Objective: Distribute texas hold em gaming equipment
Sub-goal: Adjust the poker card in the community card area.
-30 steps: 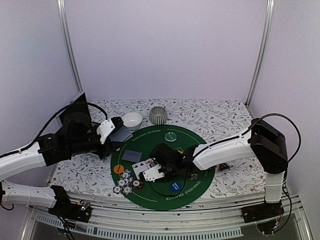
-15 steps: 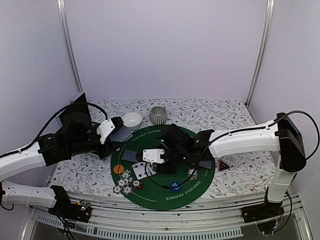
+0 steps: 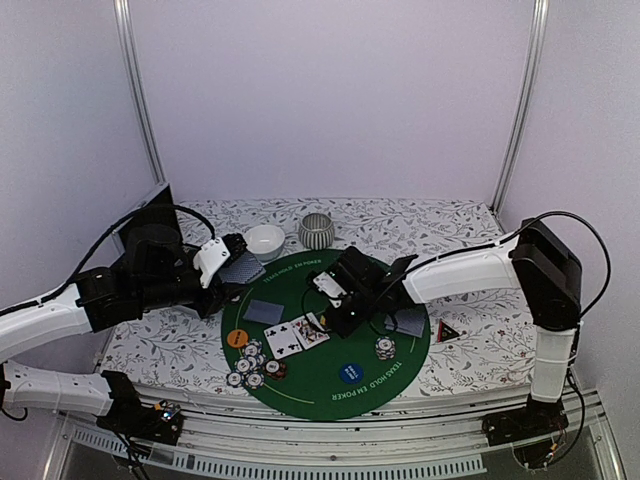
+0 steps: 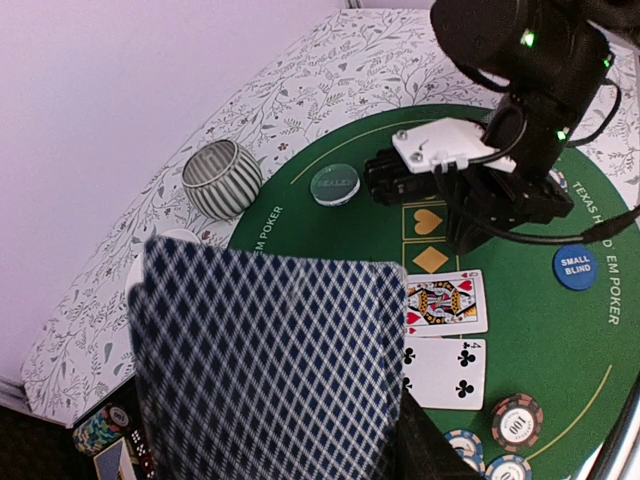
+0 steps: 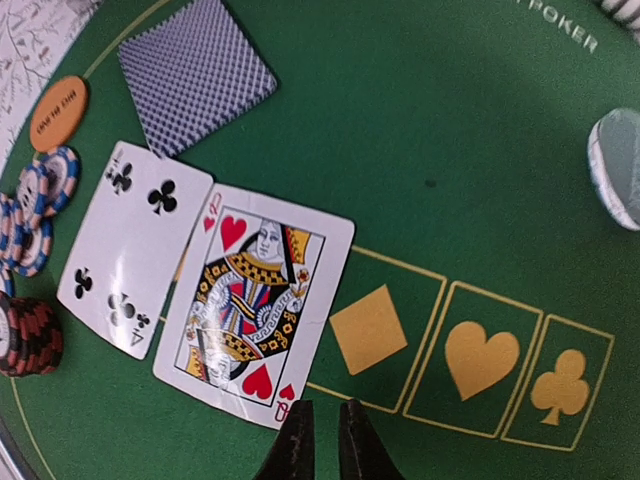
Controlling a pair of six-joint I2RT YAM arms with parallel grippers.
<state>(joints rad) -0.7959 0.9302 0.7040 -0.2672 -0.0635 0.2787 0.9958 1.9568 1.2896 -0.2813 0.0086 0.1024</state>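
My left gripper is shut on a stack of blue-backed playing cards, held at the left rim of the green mat. Two cards lie face up on the mat: the four of clubs and the queen of hearts. My right gripper hovers just off the queen's corner, its jaws nearly together with nothing between them. A face-down card and the orange disc lie beyond. Striped chips are clustered at the front left, and the blue disc lies at the front.
The white bowl and the striped grey bowl stand behind the mat. A pale green disc lies near them. On the right are another face-down card, a chip stack and the red-black triangle.
My right gripper has pulled back from the front-left cards toward the mat's middle and its jaws have closed. The queen now lies face up beside the four. The left arm has not moved.
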